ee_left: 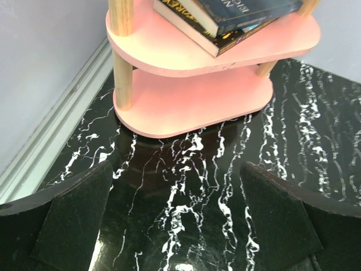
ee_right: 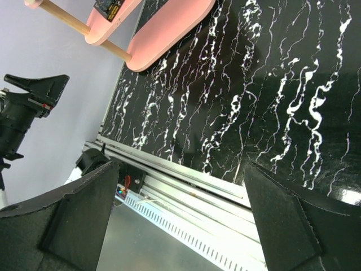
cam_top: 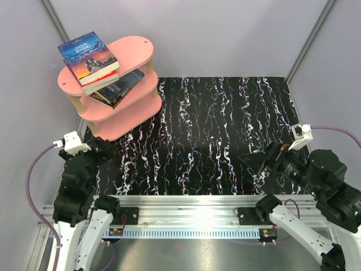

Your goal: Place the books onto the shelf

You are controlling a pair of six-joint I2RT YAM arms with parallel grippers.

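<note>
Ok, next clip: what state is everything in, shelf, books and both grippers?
shelf: upright, bottom tier bare.
Jane Eyre: flat on the top tier, on a red book, overhanging the board's far edge.
middle-tier books: stacked flat, dark blue one on top.
left gripper: open, empty.
right gripper: open, empty.

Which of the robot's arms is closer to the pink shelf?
Left. The left gripper sits just before the shelf; the right gripper is far off to its right.
</note>
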